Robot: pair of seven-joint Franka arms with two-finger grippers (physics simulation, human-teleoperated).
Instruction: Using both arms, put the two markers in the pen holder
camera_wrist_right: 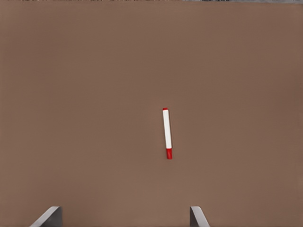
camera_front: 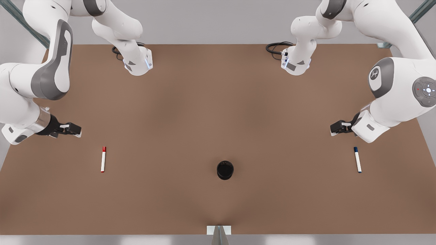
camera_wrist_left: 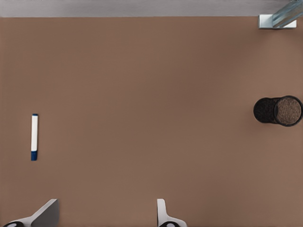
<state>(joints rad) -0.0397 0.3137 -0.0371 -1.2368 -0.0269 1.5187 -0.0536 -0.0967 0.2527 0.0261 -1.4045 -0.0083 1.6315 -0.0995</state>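
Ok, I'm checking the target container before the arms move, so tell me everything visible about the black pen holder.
The small round black cylindrical pen holder stands upright on the brown table, roughly midway between the two markers, towards the near edge in the front view. It looks matte and dark, with an open top; the left wrist view shows a speckled grey-brown inside. Nothing touches it, and no marker is inside.

Both white markers lie flat: the red-capped marker [camera_front: 103,159] near the open right gripper [camera_front: 69,129], the blue-capped marker [camera_front: 357,159] near the open left gripper [camera_front: 337,127], with the upright black pen holder [camera_front: 225,169] well apart from both.
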